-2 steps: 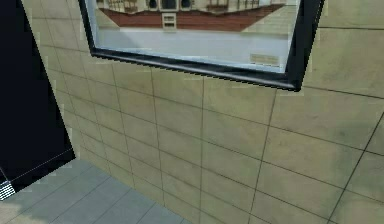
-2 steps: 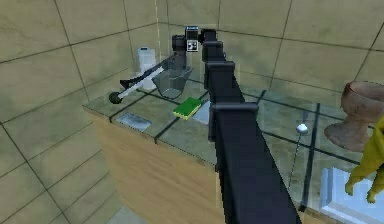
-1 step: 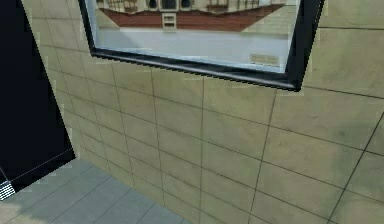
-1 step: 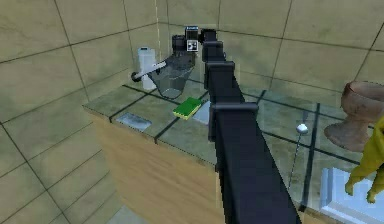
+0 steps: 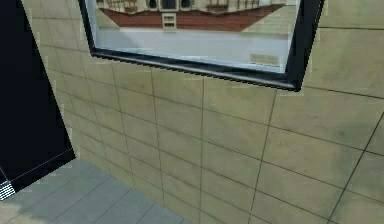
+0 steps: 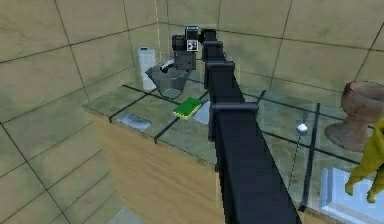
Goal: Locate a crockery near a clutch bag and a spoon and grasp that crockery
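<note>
I am watching the arm side view, where the arm (image 6: 235, 130) is stretching from the bottom edge toward the upper middle of the frame, across a stone-tiled counter (image 6: 120, 100). I think it is stretching that far because the thing I am after is sitting near the back of the counter, close to the wall. The gripper (image 6: 172, 70) is hanging at the upper middle, and right at its tip a grey rounded thing (image 6: 158, 80) is sitting on the tiles. I am guessing this is the crockery, since it looks like a small bowl or cup. A green flat thing (image 6: 186, 108) is lying just below it, beside the arm, and it may be a sponge. Right of the arm, a thin stick with a round end (image 6: 302, 130) is lying on the tiles, and I am taking it for the spoon. A big brown vase (image 6: 358, 110) is standing at the right edge, near that stick, so I am being careful not to mix the two up. I cannot tell if the claw is gripping anything or letting go, because the grey thing is sitting right at it on the counter. In the forward view I am facing a tiled wall (image 5: 220, 140) with a framed picture at the top, so I think the robot is standing side-on to let the arm reach the counter.
</note>
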